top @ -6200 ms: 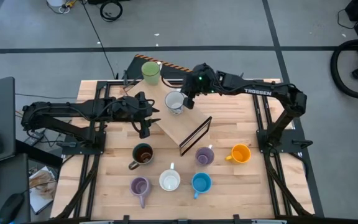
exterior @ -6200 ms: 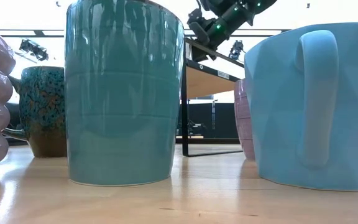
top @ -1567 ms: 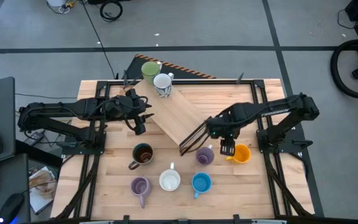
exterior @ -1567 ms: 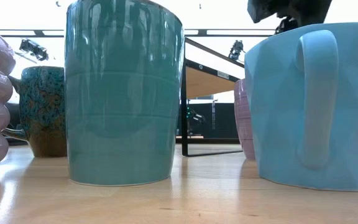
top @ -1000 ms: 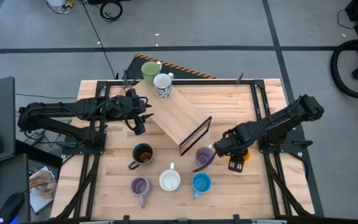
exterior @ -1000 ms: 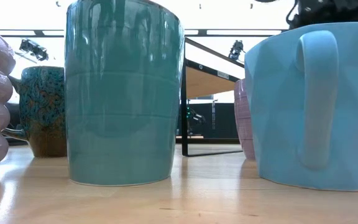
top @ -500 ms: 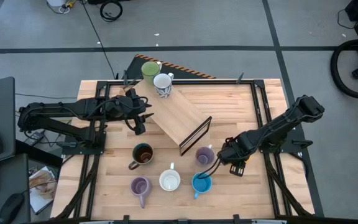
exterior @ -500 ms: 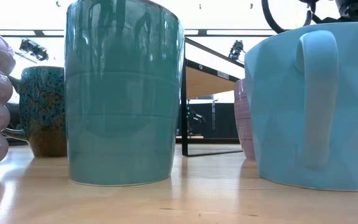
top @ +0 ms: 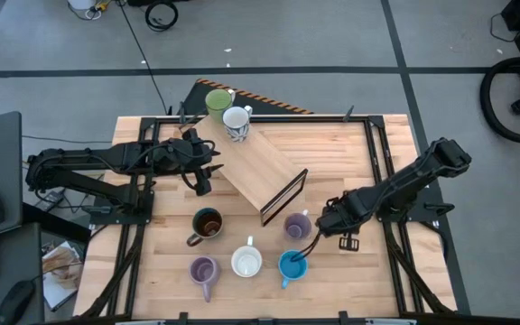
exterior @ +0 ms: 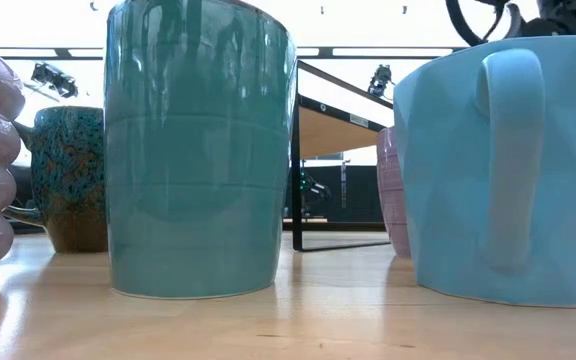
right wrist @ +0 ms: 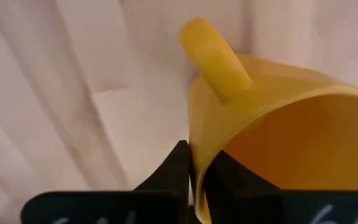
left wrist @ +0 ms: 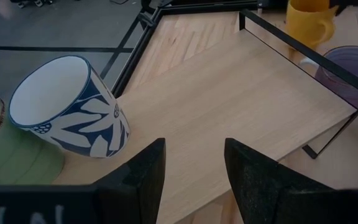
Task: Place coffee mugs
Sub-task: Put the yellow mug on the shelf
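At the right side of the wooden ramp, low over the bench, the right end effector is pinching the rim of the orange mug; in the right wrist view its fingers are sitting closed on either side of the wall, with the handle sticking up beside them. In the high view the arm is covering that mug.

Just beside the ramp's lower end, a lavender mug is standing, and the blue mug is sitting a little farther from the ramp, near the right end effector. The white mug, the second lavender mug and the brown mug are standing farther left along the bench, below the ramp. At the ramp's upper end the patterned mug is resting on the board, touching the green mug.

The left end effector is hovering just left of the ramp, fingers apart and holding nothing.
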